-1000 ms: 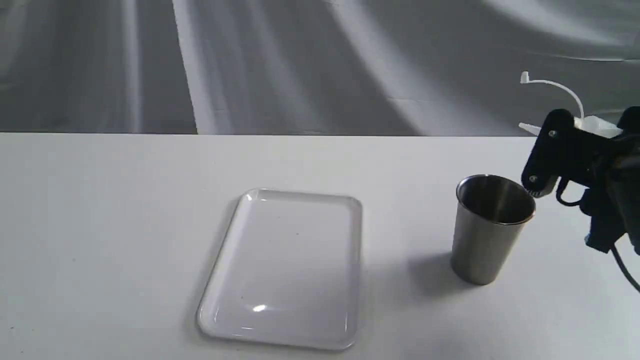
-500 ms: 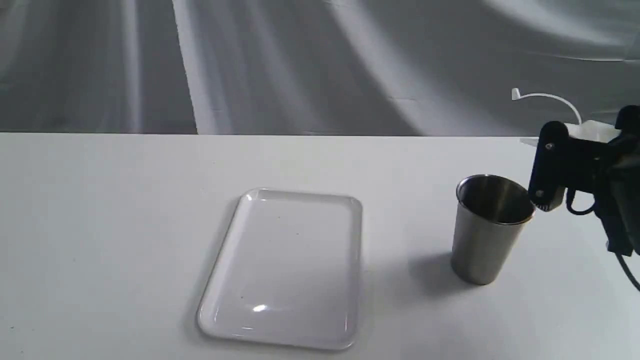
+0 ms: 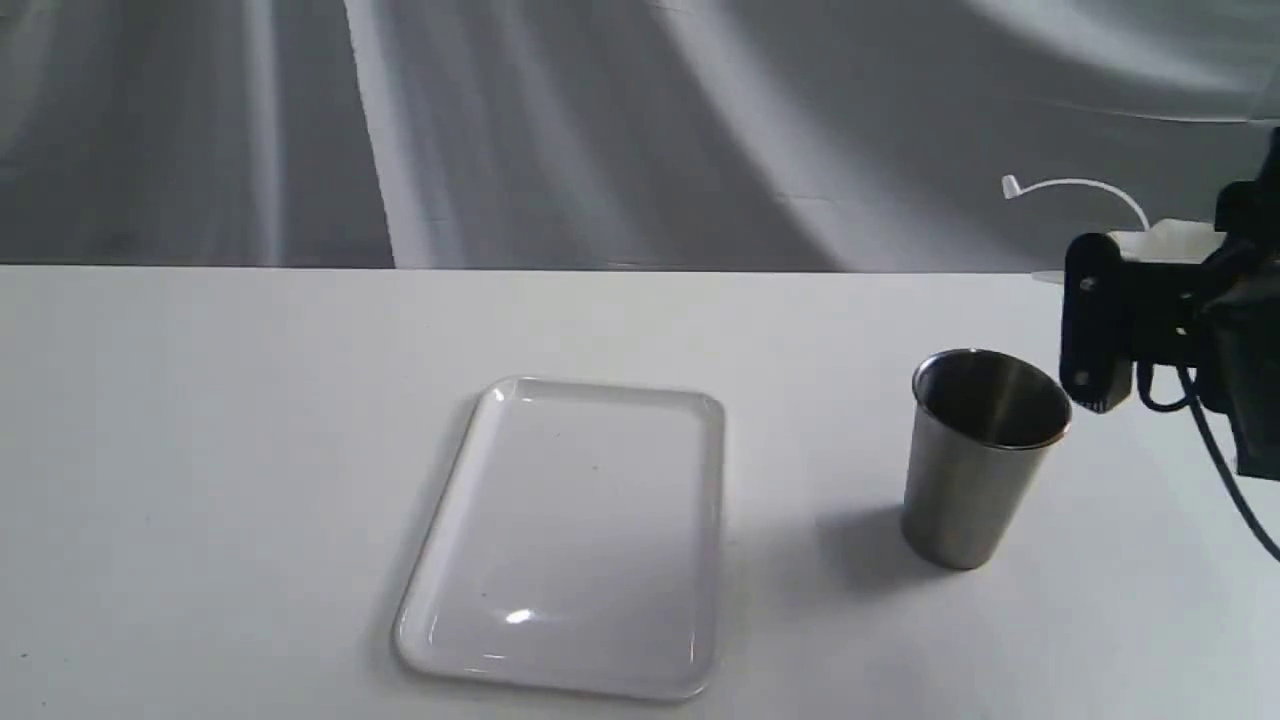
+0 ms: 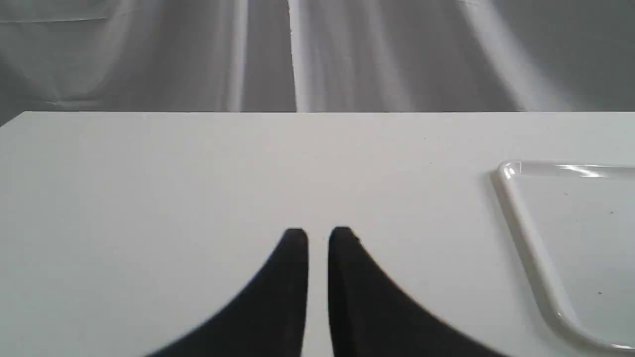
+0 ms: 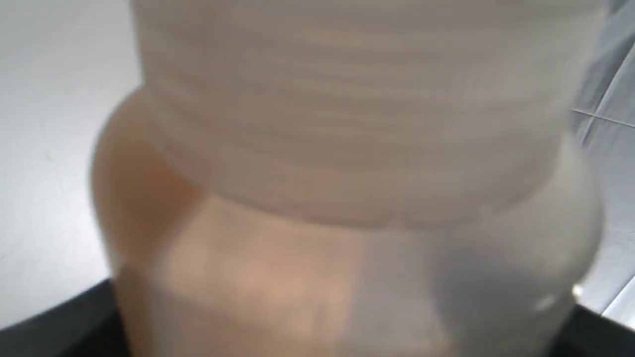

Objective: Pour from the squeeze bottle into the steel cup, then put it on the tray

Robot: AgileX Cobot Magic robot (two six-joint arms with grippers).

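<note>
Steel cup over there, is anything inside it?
The steel cup shows only its bare inner wall, dark and shiny below the rim. Its near wall hides the bottom, so any liquid there cannot be seen.

We find the right gripper (image 3: 1150, 300) at the right edge of the exterior view, raised, with its wrist rolled so that one jaw faces the camera. The nearer black finger (image 3: 1095, 330) stands roughly vertical. The jaws are clamped across the body of the squeeze bottle (image 5: 347, 148), which lies about level in the grip. A black cable (image 3: 1215, 460) loops beneath the wrist. In its wrist view, the left gripper (image 4: 318, 238) points forward. Its jaws are drawn nearly together with a narrow slit between them, and they hold nothing.
</note>
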